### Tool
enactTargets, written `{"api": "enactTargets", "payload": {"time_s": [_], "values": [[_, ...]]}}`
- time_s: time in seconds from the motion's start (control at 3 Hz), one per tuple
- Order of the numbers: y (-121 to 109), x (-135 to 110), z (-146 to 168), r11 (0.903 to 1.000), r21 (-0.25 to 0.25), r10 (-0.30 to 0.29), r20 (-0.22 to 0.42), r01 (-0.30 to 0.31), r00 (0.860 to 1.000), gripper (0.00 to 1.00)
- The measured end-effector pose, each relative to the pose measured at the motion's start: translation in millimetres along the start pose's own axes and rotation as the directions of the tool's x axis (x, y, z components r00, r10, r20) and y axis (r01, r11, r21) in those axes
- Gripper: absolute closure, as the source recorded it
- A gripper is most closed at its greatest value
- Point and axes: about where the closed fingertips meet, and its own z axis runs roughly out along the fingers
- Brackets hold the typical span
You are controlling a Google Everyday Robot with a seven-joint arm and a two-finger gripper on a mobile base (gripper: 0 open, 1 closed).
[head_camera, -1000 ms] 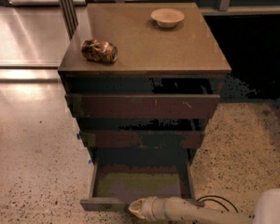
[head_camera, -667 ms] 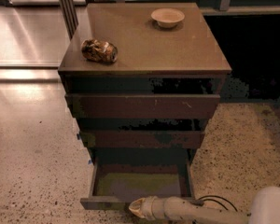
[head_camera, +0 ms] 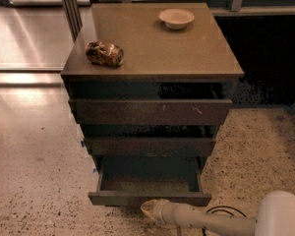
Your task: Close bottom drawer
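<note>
Low at near side, bottom drawer (head_camera: 119, 199) open, gripper (head_camera: 149, 210) just beside its front face, grip open or closed cannot be told.

One arm (head_camera: 206, 219) in view, entering from the lower right corner. It lies near horizontal and low down, pointing left with a slight upward slant toward its tip. Pale cream, tubular, slender along the forearm.

Gripper (head_camera: 150, 209) sits at the far end, bottom centre of the view. It reads as a rounded cream nub, tip facing left. Ringed collar (head_camera: 163, 212) just behind it, where wrist meets forearm. Wrist in line with forearm, no visible bend.

Thin black cable (head_camera: 219, 209) loops up off the top of the forearm, past mid-length. Large white rounded housing (head_camera: 282, 213) at the arm's right end, cut off by the frame edges.
</note>
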Motion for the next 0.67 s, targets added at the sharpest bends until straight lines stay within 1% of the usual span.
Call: {"api": "enactTargets", "payload": {"time_s": [0.33, 0.67], "values": [[0.0, 0.0, 0.0, 1.0000, 0.000, 0.000, 0.000, 0.000, 1.000, 1.00], [-9.2, -3.3, 2.4, 0.9998, 0.019, -0.004, 0.017, 0.003, 1.000, 1.00]]}}
